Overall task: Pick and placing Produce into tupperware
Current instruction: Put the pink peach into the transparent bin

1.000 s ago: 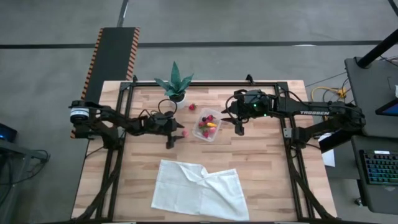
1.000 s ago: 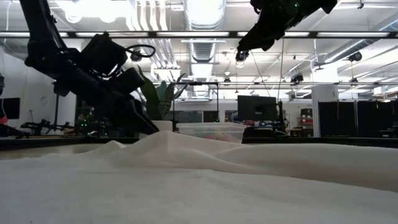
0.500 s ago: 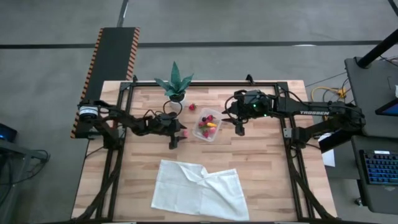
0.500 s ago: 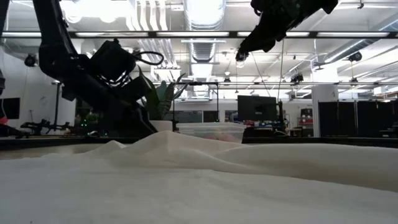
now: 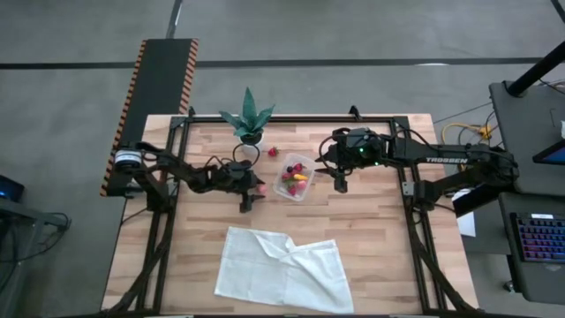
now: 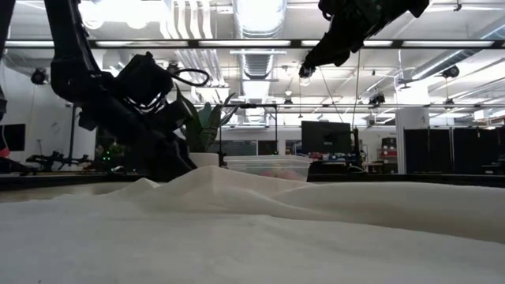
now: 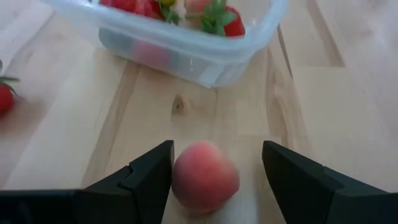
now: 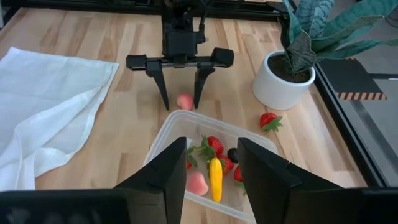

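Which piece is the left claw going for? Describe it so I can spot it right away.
Start at the clear tub in the middle of the table. Just left of it, on the bare wood, a round pinkish peach sits between the open left claw. Unlike the strawberry by the plant pot, it is pale, smooth and leafless.

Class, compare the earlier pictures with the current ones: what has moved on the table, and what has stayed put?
The left gripper advanced toward the tupperware and lowered, its open fingers now straddling the pink peach-like fruit on the table, not yet closed on it. The right gripper, the tupperware, the loose strawberry, the plant and the cloth stayed put.
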Robot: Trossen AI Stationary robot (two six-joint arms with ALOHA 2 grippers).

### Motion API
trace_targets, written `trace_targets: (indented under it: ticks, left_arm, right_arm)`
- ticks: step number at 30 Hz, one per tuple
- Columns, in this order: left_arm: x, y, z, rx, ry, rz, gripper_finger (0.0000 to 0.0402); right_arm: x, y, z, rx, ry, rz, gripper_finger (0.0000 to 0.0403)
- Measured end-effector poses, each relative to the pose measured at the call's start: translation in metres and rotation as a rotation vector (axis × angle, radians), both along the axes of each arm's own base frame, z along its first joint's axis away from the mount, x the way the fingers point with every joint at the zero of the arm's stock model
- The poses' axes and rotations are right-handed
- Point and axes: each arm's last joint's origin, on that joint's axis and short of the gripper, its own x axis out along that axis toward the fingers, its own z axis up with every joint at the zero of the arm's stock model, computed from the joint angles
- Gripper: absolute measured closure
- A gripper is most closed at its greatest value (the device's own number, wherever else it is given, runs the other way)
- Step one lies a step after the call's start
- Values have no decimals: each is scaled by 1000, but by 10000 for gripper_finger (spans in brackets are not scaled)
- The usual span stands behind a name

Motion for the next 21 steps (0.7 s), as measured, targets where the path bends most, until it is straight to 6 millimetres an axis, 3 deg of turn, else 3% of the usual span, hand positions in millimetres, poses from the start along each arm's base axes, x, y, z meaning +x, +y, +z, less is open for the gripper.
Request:
trace_targets:
  ticks: [13,21]
  left_arm:
    - [-1,0,-1,-1,13,-2,174]
    - [-1,0,-2,-4,28,-3,253]
  right_arm:
    - [0,0,0,0,0,0,273]
    - [0,0,0,1,5,0,275]
